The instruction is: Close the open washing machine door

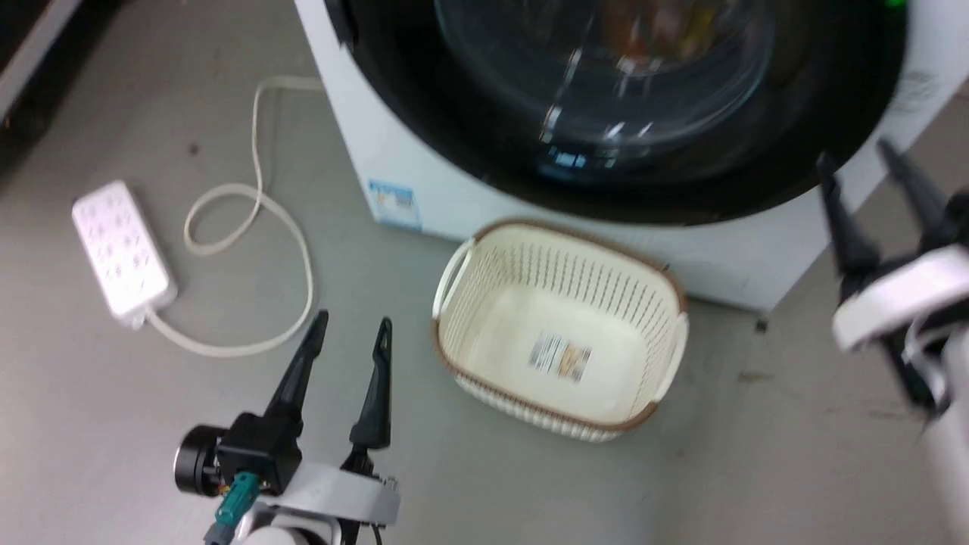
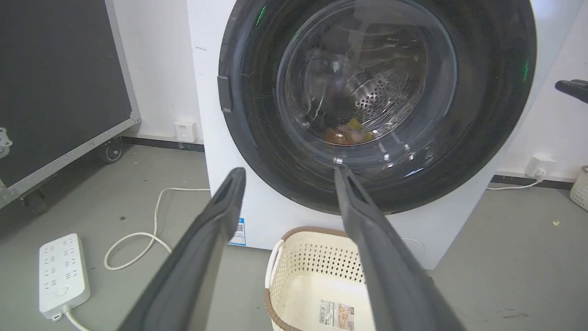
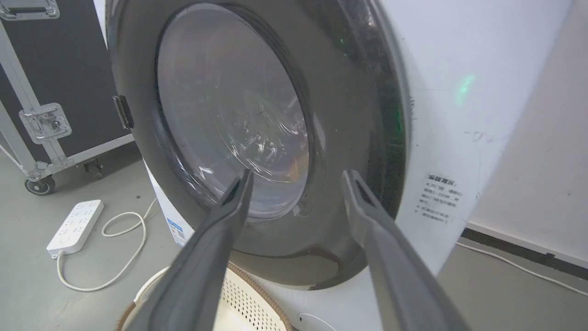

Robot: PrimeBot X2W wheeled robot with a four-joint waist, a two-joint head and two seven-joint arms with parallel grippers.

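Head view puts the door point(image 1: 621, 113) flat against the washer point(image 1: 424, 174) front, seemingly shut, so the closing step looks done. The right gripper point(image 1: 855, 151) hangs by the door's right edge, fingers spread and empty, apart from the rim. The left gripper point(image 1: 353, 318) is likewise splayed and empty, over the floor beside the basket point(image 1: 454, 272). The next move calls for checking that the latch has caught, then drawing both arms clear.
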